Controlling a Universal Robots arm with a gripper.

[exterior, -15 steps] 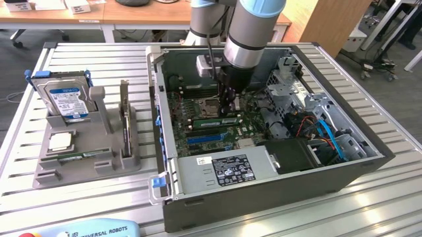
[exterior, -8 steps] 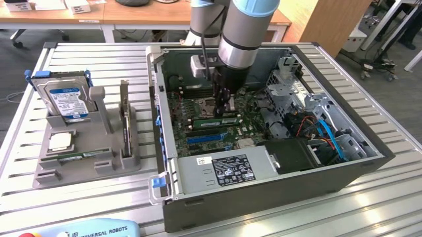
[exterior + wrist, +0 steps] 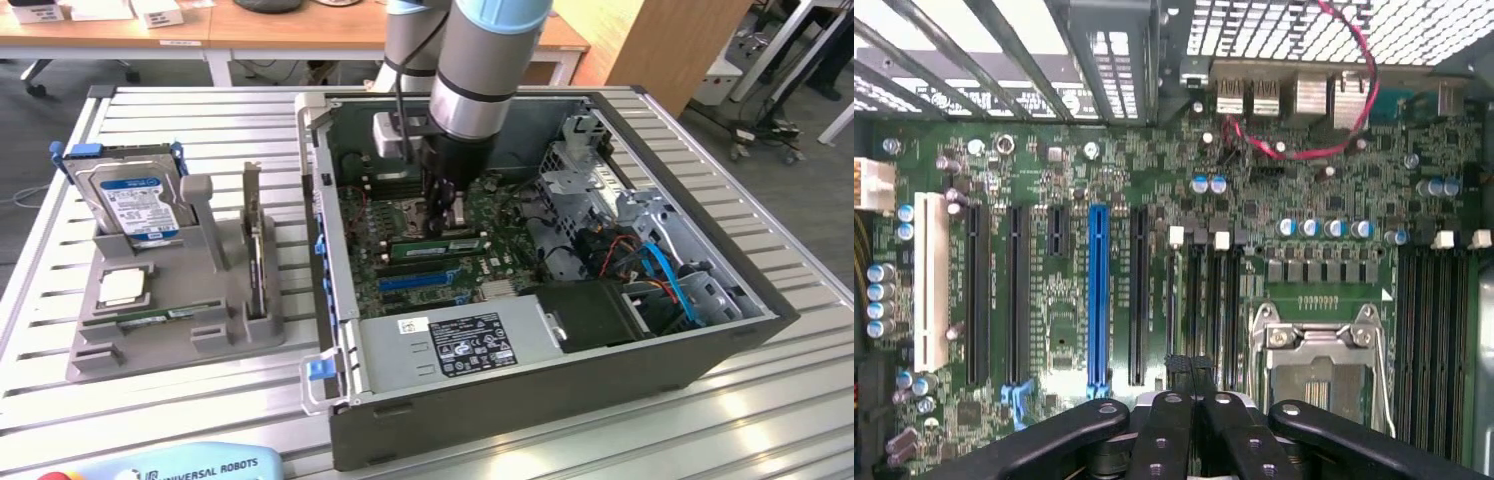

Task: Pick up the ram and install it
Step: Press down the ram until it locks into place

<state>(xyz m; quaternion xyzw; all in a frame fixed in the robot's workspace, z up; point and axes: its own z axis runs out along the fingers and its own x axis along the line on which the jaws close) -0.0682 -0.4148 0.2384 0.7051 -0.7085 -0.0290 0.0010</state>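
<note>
You are risking a crooked seat here: the ram (image 3: 434,243) is lying along the memory slots (image 3: 1204,300) inside the open computer case (image 3: 561,370), and if you are pressing it while one end is sitting higher than the other, or while its notch is not lining up with the slot, you are loading the motherboard (image 3: 1104,180) rather than clicking the stick home. The white latches (image 3: 1176,236) at the slot ends are looking small and easy to jam, so a stick coming down slightly off line could be catching on one. The slots are standing side by side, so a small sideways drift is putting you in the neighbouring one. You are also working just beside the bare processor socket (image 3: 1319,365), and a slip towards it could be damaging its contacts.

The gripper (image 3: 451,222) is reaching straight down into the case and its fingers are pressed fully together. In the exterior view it is standing directly over the middle of the green stick, touching it or just above it; whether the closed fingers are pinching its top edge or only bearing on it, you cannot tell from here. In the wrist view the gripper (image 3: 1189,368) is hovering over the slots nearest the long black expansion slots, with the stick itself hiding beneath the fingers
</note>
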